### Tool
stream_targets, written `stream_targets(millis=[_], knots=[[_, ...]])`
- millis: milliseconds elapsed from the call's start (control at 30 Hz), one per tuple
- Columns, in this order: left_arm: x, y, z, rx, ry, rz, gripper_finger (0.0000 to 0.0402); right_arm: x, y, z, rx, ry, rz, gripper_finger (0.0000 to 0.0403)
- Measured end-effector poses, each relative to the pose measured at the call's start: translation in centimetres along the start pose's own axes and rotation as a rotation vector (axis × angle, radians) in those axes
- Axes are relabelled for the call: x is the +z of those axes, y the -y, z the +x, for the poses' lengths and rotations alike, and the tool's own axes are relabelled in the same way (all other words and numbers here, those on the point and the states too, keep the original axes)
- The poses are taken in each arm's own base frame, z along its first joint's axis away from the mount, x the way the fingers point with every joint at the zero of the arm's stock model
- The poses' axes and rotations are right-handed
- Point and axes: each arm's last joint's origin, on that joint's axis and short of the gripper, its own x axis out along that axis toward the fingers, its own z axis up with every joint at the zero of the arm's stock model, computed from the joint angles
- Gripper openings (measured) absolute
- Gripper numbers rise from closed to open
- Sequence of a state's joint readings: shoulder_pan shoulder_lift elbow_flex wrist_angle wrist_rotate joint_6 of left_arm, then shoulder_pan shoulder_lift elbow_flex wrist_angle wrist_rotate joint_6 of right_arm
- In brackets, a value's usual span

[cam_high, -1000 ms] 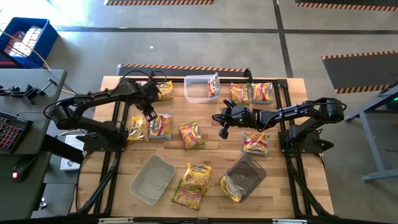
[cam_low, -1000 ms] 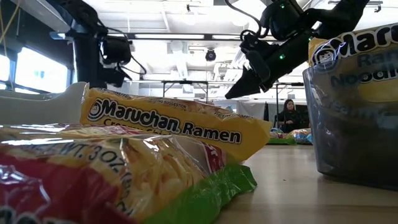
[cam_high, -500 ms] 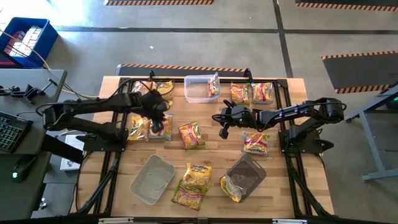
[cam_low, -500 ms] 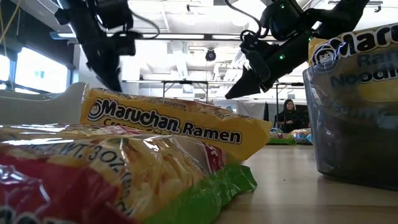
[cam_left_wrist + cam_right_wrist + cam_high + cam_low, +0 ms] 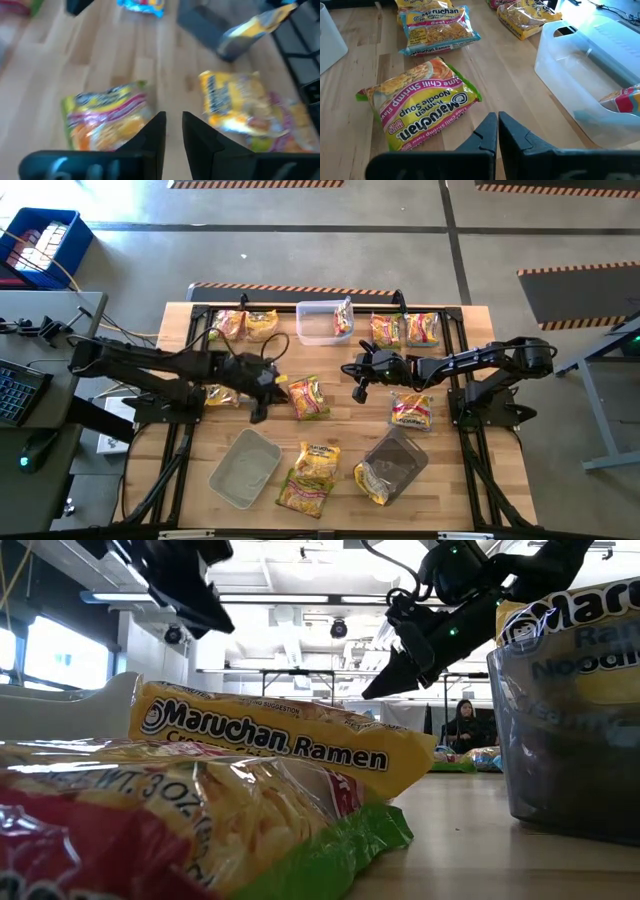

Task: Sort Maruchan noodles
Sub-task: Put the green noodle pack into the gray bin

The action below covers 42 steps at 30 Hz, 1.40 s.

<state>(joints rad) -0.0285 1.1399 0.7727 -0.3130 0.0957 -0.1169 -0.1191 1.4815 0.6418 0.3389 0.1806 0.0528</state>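
Maruchan packets lie scattered flat on the wooden table. A green-and-pink one (image 5: 307,397) (image 5: 422,112) lies mid-table, and two (image 5: 244,324) are at the far left. Another (image 5: 218,393) is half under my left arm, and several lie near the near edge (image 5: 312,475). One stands on edge in a clear tub (image 5: 343,317). My left gripper (image 5: 262,404) (image 5: 173,131) hovers just left of the green-and-pink packet with a narrow gap between its fingers. My right gripper (image 5: 358,390) (image 5: 497,122) hangs shut above bare wood, right of that packet.
A clear tub (image 5: 318,330) sits at the far edge and a grey-white one near the near edge. A dark tub (image 5: 398,460) holds a yellow packet. More packets (image 5: 411,410) lie at the far right (image 5: 404,330) and beside my right arm. Bare wood shows mid-table.
My left arm has swung from the far left part of the table toward the middle and the near edge, passing over the two packets on the left; it now covers one of them. My right arm has kept still. No packet has visibly shifted.
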Motion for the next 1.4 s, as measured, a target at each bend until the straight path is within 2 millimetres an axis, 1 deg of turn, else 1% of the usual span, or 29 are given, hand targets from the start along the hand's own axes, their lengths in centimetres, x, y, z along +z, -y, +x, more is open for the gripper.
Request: stream_targets(millis=[100,200,267,433,600,700,833,967,1033,1233,1400], knots=[[-0.1,0.3,0.1,0.023,-0.009,-0.061,0.0049,0.0,0.0,0.0,0.000,0.000,0.001,0.0000],[-0.8,-0.5,0.0,0.154,-0.060,-0.139,0.0051,0.0,0.0,0.0,0.001,0.000,0.018,0.0000],[-1.2,-1.3,-0.2,0.273,-0.097,-0.144,0.0054,0.0,0.0,0.0,0.000,0.000,0.019,0.0000],[-2.5,-4.0,-1.2,0.602,-0.218,-0.125,0.0065,0.0,0.0,0.0,0.000,0.000,0.019,0.0000],[-4.4,-7.7,-3.1,0.829,-0.407,-0.257,0.0085,0.0,0.0,0.0,0.000,0.001,0.019,0.0000],[-5.2,-9.9,-4.2,0.933,-0.458,-0.319,0.0104,0.0,0.0,0.0,0.000,0.001,0.019,0.0000],[-5.8,-12.5,-5.7,0.991,-0.466,-0.426,0.0131,0.0,0.0,0.0,0.000,0.001,0.019,0.0000],[-6.7,-14.7,-6.2,0.975,-0.485,-0.536,0.0155,0.0,0.0,0.0,0.000,0.001,0.019,0.0000],[-7.2,-15.7,-6.3,0.967,-0.512,-0.541,0.0164,0.0,0.0,0.0,0.000,0.001,0.019,0.0000],[-8.6,-18.4,-5.2,0.990,-0.621,-0.527,0.0174,0.0,0.0,0.0,0.000,0.001,0.029,0.0000],[-9.7,-19.9,-3.9,0.980,-0.692,-0.526,0.0175,0.0,0.0,0.0,0.000,0.001,0.029,0.0000]])
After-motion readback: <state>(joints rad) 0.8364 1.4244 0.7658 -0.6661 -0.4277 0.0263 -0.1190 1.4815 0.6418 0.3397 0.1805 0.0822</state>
